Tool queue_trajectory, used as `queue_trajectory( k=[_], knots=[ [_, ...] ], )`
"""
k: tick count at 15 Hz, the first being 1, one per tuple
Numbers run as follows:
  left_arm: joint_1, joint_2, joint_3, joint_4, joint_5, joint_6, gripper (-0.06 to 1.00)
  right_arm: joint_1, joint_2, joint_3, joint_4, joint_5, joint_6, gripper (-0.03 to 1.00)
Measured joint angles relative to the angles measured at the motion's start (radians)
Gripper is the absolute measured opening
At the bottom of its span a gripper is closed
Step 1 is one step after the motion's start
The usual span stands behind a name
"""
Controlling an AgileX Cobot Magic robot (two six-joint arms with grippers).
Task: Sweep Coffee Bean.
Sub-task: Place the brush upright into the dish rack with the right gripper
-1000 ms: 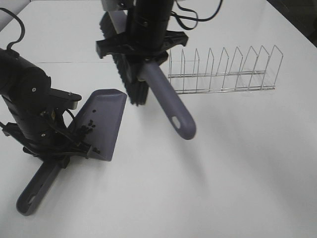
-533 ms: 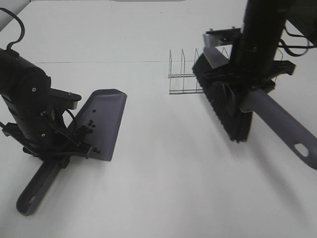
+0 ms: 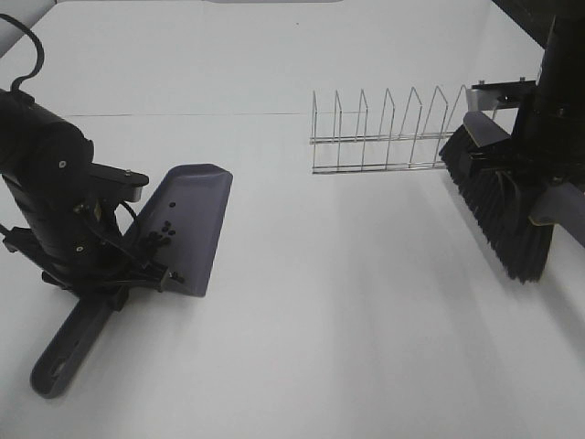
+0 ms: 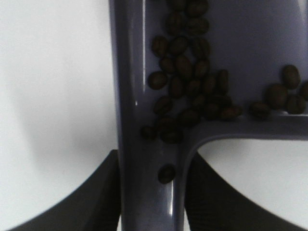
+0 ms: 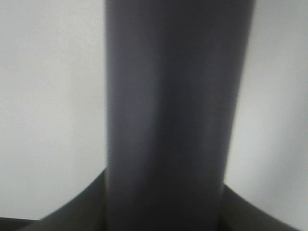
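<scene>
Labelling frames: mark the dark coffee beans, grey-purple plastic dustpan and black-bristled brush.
dark coffee beans (image 4: pixel 184 66), left wrist view, cluster middle.
grey-purple plastic dustpan (image 3: pixel 196 197), exterior high view, bare floor.
black-bristled brush (image 3: pixel 503 215), exterior high view, bristles.

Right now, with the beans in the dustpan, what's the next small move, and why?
Probably set the brush down on the table at the right. The beans lie in the dustpan, I see none on the table, and the brush is far from it, by the rack's right end, so sweeping looks done.
</scene>
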Motion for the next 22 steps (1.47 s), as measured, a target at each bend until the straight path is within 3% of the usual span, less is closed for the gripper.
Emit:
queue_trajectory(
  k=[5,12,22],
  knots=[
    [0.001,0.000,-0.002,-0.006,0.003,0.000,0.32,-0.003,0.138,-0.021,0.000,-0.002,-0.025,0.28],
    [0.003,0.000,-0.003,-0.010,0.007,0.003,0.32,-0.003,0.256,-0.242,-0.023,-0.007,0.001,0.28],
    [0.003,0.000,-0.005,-0.011,0.009,0.002,0.32,-0.037,0.280,-0.372,-0.049,0.003,0.003,0.28]
  ],
)
